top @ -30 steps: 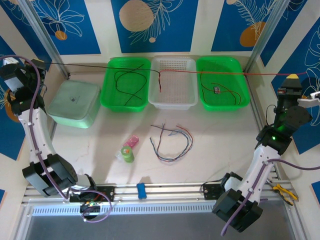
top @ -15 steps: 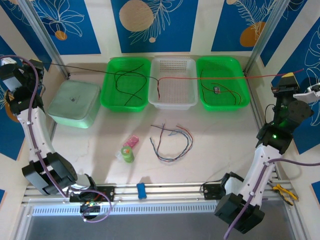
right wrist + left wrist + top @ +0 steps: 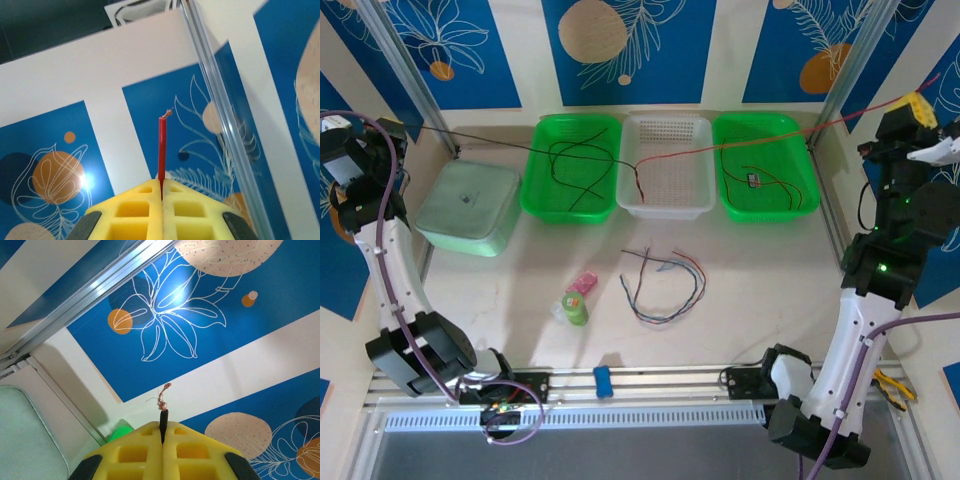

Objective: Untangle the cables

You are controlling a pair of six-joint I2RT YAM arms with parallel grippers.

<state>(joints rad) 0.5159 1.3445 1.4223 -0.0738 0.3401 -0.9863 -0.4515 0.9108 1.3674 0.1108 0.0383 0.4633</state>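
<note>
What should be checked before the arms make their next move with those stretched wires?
1. Grip of left hand on thin black wire: ok, shut on it.
2. Grip of right hand on thin red wire: ok, shut on it.
3. Both wires lifted off the table: ok.
4. Black and red parted at the white perforated plastic basket: not ok, they meet at its left rim.
5. The loose bundle of coloured wires on the table untangled: not ok.
</note>
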